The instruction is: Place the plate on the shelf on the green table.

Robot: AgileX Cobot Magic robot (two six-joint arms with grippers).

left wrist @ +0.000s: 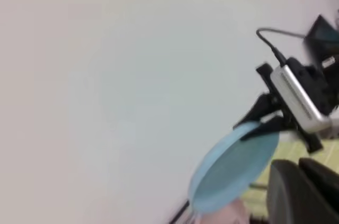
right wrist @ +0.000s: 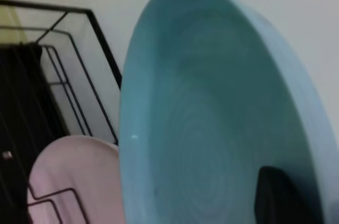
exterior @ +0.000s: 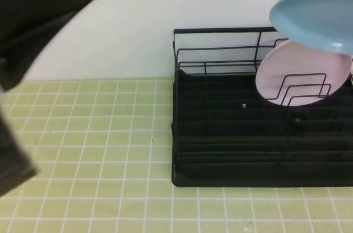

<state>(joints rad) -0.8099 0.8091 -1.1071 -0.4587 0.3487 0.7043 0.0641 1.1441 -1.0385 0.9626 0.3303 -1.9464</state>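
The right tool (left wrist: 259, 123) is pinching the rim of the light, stiff, slippery plate (exterior: 317, 15); the left tool is closed.

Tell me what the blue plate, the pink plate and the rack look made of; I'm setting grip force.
The blue plate looks like smooth plastic: even matte colour, faint concentric moulding rings, soft sheen. The pink plate seems the same kind, uniform and unglazed-looking, though that is less sure. The rack appears to be thin black-coated metal wire over a black tray base, probably plastic.
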